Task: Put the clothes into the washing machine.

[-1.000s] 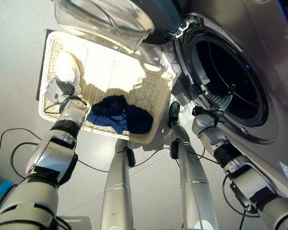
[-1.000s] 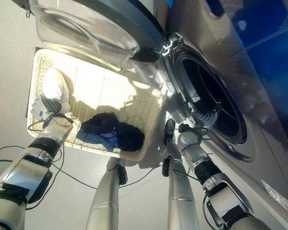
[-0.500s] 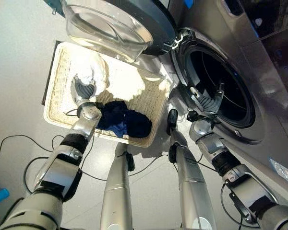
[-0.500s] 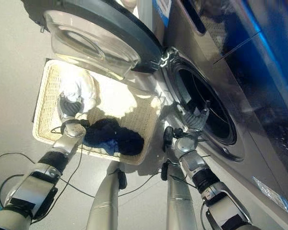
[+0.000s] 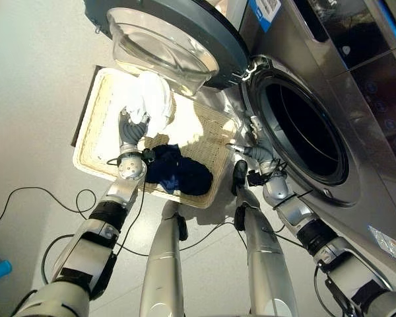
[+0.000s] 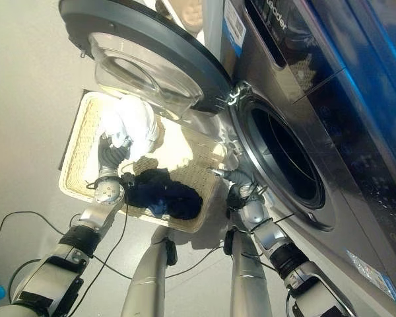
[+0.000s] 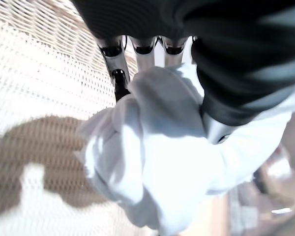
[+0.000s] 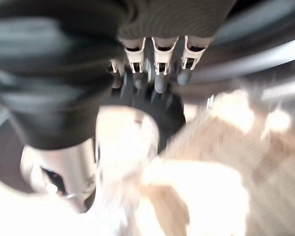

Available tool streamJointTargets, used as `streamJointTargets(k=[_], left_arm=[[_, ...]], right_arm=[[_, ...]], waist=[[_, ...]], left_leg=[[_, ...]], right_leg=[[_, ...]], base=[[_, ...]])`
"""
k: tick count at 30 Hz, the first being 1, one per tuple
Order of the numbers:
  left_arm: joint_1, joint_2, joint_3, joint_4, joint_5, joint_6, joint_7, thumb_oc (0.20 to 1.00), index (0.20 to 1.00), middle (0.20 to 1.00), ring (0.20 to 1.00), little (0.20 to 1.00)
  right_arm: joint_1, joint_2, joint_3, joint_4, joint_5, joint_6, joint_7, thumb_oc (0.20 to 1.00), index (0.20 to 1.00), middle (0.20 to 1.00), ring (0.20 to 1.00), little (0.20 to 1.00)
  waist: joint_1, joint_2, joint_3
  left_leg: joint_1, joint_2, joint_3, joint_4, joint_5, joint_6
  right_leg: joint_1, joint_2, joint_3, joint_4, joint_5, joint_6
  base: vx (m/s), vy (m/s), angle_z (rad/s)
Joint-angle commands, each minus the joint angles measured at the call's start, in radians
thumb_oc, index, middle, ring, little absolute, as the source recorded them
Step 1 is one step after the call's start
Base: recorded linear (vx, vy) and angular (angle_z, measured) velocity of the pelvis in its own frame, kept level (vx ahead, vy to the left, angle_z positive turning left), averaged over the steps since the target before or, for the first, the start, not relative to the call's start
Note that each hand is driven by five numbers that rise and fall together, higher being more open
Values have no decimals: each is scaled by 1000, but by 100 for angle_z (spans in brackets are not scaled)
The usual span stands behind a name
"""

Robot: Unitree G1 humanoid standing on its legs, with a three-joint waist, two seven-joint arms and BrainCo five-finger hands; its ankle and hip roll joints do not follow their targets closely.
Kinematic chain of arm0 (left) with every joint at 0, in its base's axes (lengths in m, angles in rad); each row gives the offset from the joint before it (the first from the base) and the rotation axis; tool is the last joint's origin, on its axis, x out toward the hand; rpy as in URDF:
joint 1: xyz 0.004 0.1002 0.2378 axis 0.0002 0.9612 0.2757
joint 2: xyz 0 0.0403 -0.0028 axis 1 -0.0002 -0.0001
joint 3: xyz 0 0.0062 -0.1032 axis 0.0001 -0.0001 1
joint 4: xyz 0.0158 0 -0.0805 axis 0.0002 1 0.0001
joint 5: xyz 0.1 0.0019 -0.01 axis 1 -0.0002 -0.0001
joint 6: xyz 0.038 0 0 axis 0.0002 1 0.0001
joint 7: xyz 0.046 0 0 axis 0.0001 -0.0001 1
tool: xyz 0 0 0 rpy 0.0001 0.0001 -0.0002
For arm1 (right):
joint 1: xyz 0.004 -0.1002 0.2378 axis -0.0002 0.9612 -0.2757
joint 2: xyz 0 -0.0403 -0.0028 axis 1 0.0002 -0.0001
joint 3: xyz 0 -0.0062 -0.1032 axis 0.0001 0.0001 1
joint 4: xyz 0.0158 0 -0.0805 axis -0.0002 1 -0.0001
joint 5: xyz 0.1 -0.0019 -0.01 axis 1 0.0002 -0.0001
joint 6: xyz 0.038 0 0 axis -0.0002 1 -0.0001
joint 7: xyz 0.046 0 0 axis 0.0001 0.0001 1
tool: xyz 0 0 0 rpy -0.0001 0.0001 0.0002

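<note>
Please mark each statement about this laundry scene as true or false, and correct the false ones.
1. The left hand holds a white cloth. True.
2. The washing machine door is closed. False: it stands open.
3. A dark garment lies in the wicker basket. True.
4. The white cloth is already inside the drum. False: it is above the basket.
5. The right hand holds the dark garment. False: it is near the drum opening, holding nothing.

The basket's (image 5: 92, 142) far end is hidden behind the washer door (image 5: 178, 39), the drum's (image 5: 303, 132) inside is too dark to read, and the right hand (image 8: 157, 73) is blurred.
</note>
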Motion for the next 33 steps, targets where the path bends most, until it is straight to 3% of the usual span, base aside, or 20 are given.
streamJointTargets(k=[1,8,14,21,33], left_arm=[[-26,-8,12,-112,-93,-75,-131,200,200,200,200,200],[-59,-50,-73,-162,-169,13,-307,200,200,200,200,200],[-89,-55,-105,-147,-168,55,-364,200,200,200,200,200],[-126,-39,-177,-123,-155,131,-515,200,200,200,200,200],[-157,-45,-225,-123,-165,135,-606,200,200,200,200,200]], right_arm=[[-24,-2,18,-40,91,17,130,1000,1000,1000,1000,1000],[-139,15,21,21,240,60,229,1000,1000,1000,1000,1000],[-200,23,20,46,237,88,230,1000,1000,1000,1000,1000],[-261,28,33,93,228,126,210,1000,1000,1000,1000,1000],[-307,38,72,151,210,190,251,1000,1000,1000,1000,1000]], waist=[[31,6,-21],[43,16,-21],[44,19,-21],[44,29,-21],[45,34,-21]], left_leg=[[-11,-47,81,20,-48,2],[2,-56,71,17,-45,7],[1,-59,69,18,-43,7],[-4,-59,71,27,-41,9],[-11,-56,75,22,-33,9]], right_leg=[[9,-22,-38,113,-108,104],[23,-26,-42,104,-96,106],[24,-26,-42,99,-89,106],[20,-28,-38,98,-80,104],[13,-30,-38,88,-69,104]], base=[[-6,-72,12],[-5,-47,4],[0,-6,0],[0,0,0],[0,0,0]])
